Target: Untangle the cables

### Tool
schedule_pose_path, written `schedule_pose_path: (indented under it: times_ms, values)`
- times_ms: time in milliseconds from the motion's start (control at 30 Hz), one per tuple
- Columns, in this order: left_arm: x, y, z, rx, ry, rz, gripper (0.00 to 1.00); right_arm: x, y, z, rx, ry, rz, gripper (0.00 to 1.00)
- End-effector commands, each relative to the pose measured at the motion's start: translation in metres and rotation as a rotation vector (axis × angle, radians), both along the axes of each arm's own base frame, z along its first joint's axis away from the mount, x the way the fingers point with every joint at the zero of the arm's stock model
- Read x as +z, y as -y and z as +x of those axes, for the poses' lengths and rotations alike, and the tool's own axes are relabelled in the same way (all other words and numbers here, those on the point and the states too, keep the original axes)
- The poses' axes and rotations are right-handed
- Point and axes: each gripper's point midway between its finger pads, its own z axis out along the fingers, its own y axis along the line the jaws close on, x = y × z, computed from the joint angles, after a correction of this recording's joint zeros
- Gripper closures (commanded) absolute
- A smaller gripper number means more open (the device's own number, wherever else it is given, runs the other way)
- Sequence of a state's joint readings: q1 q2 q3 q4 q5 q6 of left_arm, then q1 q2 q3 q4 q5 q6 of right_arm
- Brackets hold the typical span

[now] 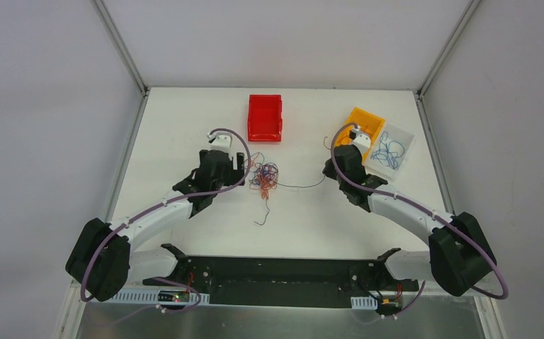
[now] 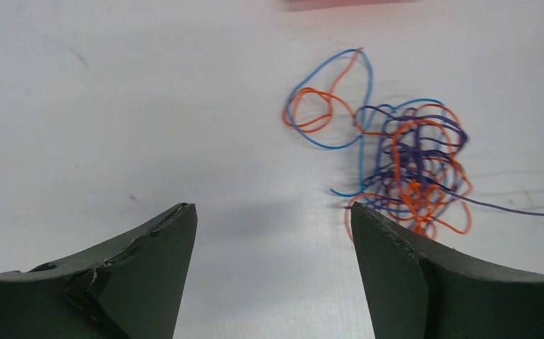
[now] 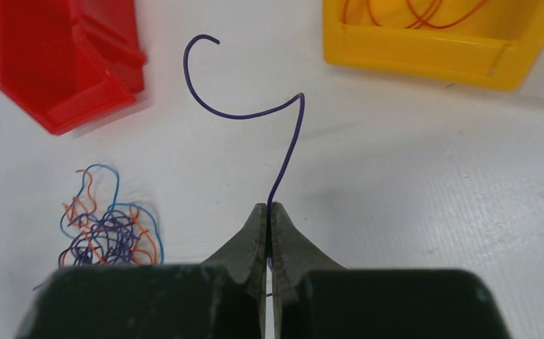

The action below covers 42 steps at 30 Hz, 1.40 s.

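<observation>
Right tool [image 3: 268,208] clenches one purple cable [image 3: 287,152], stretched rightward from the mid-frame tangle [image 1: 264,176]; left tool [image 2: 274,212], released, hovers just left of it.

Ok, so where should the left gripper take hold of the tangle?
Probably the loose blue loop sticking out of the tangle at its upper left in the left wrist view. It lies flat, apart from the dense knot, so the open left gripper could drop from above and straddle only a strand or two.
</observation>
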<state>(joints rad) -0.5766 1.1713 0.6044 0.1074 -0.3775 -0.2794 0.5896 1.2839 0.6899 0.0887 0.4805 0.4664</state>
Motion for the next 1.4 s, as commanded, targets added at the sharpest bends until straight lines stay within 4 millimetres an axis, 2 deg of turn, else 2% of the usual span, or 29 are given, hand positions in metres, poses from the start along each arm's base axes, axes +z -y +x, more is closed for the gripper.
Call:
schedule_pose_path:
  times_ms: [0,133,200,333,467,533,633,867,1067,1133,1367]
  values:
    - [0.024,0.056,0.0,-0.268,0.068,-0.149,0.17,0.043,-0.046,0.003,0.222,0.082,0.126,1.0]
    - [0.035,0.08,-0.011,-0.41,0.099,-0.227,0.14,0.097,-0.074,-0.009,0.398,0.096,0.184,1.0]
    - [0.045,0.088,-0.018,-0.47,0.137,-0.266,0.13,0.141,-0.082,-0.015,0.459,0.132,0.217,1.0]
    - [0.07,0.111,-0.047,-0.689,0.234,-0.36,0.13,0.21,-0.101,-0.037,0.611,0.165,0.302,1.0]
    - [0.092,0.125,-0.071,-0.846,0.311,-0.418,0.12,0.257,-0.118,-0.055,0.725,0.167,0.394,1.0]
    - [0.099,0.126,-0.073,-0.858,0.351,-0.42,0.13,0.275,-0.123,-0.059,0.752,0.172,0.431,1.0]
    - [0.106,0.127,-0.072,-0.861,0.388,-0.417,0.2,0.292,-0.128,-0.064,0.779,0.17,0.477,1.0]
    - [0.118,0.132,-0.077,-0.899,0.483,-0.412,0.2,0.307,-0.138,-0.074,0.823,0.143,0.552,1.0]
    - [0.121,0.164,-0.069,-0.957,0.422,-0.386,0.2,0.324,-0.138,-0.077,0.829,0.17,0.576,1.0]
    - [0.12,0.176,-0.061,-0.963,0.406,-0.374,0.21,0.327,-0.137,-0.076,0.822,0.178,0.581,1.0]
    - [0.089,0.202,-0.026,-0.888,0.29,-0.383,0.24,0.343,-0.129,-0.084,0.811,0.199,0.584,1.0]
